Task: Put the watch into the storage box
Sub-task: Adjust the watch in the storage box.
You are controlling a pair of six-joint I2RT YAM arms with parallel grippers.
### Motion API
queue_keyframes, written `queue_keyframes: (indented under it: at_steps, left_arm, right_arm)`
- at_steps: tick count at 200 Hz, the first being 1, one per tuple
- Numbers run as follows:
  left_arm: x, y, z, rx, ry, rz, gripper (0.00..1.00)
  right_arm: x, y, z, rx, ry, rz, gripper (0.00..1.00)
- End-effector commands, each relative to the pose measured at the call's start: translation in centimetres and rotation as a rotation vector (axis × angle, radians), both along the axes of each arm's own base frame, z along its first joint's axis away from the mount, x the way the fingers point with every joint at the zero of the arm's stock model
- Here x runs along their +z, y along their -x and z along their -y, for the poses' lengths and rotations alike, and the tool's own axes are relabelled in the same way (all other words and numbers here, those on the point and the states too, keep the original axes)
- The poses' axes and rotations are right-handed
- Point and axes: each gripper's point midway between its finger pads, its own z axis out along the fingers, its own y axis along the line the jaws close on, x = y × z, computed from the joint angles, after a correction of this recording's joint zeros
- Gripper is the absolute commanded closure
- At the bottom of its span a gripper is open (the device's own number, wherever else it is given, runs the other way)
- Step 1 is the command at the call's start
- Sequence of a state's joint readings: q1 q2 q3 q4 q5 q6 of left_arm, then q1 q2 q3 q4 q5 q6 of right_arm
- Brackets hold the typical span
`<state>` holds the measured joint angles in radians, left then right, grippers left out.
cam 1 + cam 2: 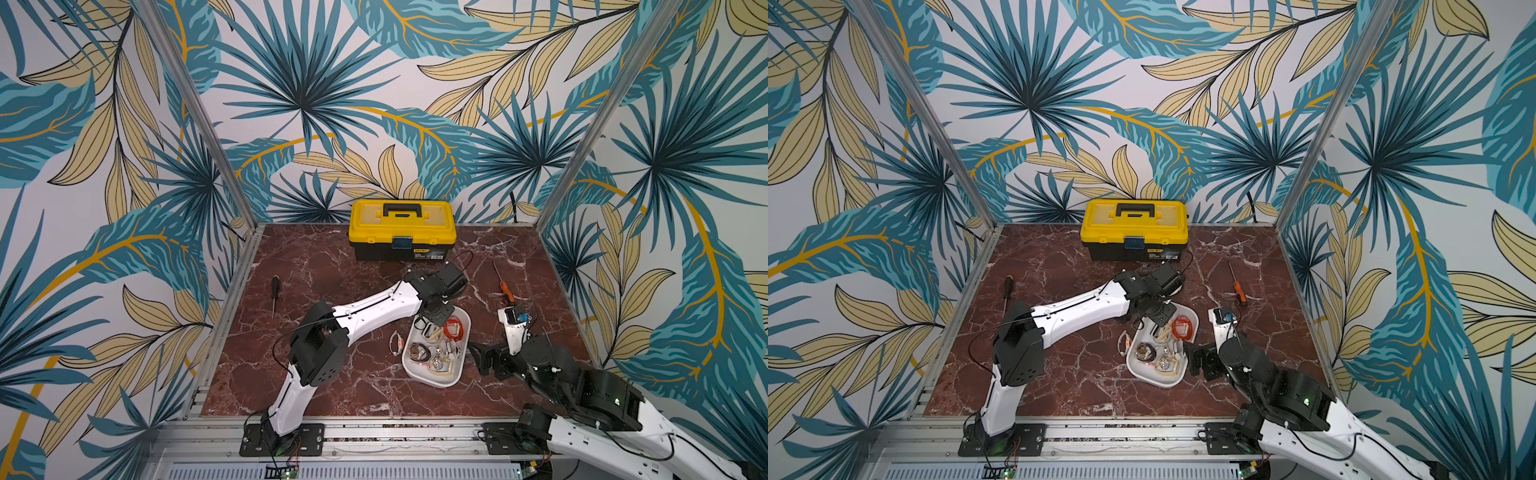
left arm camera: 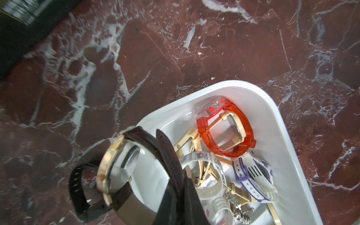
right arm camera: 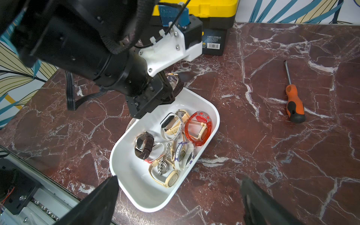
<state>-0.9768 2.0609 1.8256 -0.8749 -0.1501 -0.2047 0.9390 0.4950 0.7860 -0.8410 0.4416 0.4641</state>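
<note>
Left gripper clamping watch above storage box rim, right gripper wide open alongside

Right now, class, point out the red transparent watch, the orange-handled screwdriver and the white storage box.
red transparent watch (image 3: 201,117), right wrist view, on its face.
orange-handled screwdriver (image 3: 292,95), right wrist view, on the handle.
white storage box (image 3: 136,183), right wrist view, on its bare floor.

The toolbox at the far side has a label with a line of Chinese writing and a barcode. Its numbers are too small to read.
</note>
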Motion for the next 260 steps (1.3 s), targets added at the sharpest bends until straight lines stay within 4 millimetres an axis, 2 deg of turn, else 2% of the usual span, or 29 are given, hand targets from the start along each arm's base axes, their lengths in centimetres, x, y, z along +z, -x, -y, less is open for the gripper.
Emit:
queue_keyframes:
  at_steps: [1, 21, 67, 153, 202, 237, 260]
  left_arm:
    - [1.5, 1.2, -0.6, -0.043, -0.079, 0.112, 0.91]
    - [1.1, 3.0, 0.7, -0.091, -0.076, 0.121, 0.91]
    - [-2.7, 4.8, 2.6, -0.123, -0.090, 0.079, 0.91]
    - [-6.5, 2.7, 4.2, -0.131, -0.133, 0.159, 0.90]
    - [-8.6, 1.3, 3.6, -0.140, -0.209, 0.164, 0.90]
    - [-9.1, 0.5, 3.5, -0.153, -0.214, 0.165, 0.86]
    - [-9.1, 0.1, 3.5, -0.160, -0.206, 0.158, 0.76]
  right_arm:
    - [-0.1, -0.2, 0.6, -0.030, 0.004, 0.021, 0.00]
    - [0.2, -0.1, 1.0, -0.044, -0.006, 0.028, 0.00]
    - [0.8, 0.1, 1.5, -0.055, -0.038, 0.044, 0.00]
    - [0.3, 0.2, 1.2, -0.040, -0.031, 0.030, 0.00]
    - [0.3, 0.2, 1.3, -0.040, -0.031, 0.033, 0.00]
    - [0.2, 0.2, 1.2, -0.040, -0.028, 0.032, 0.00]
    - [0.2, 0.2, 1.2, -0.041, -0.027, 0.031, 0.00]
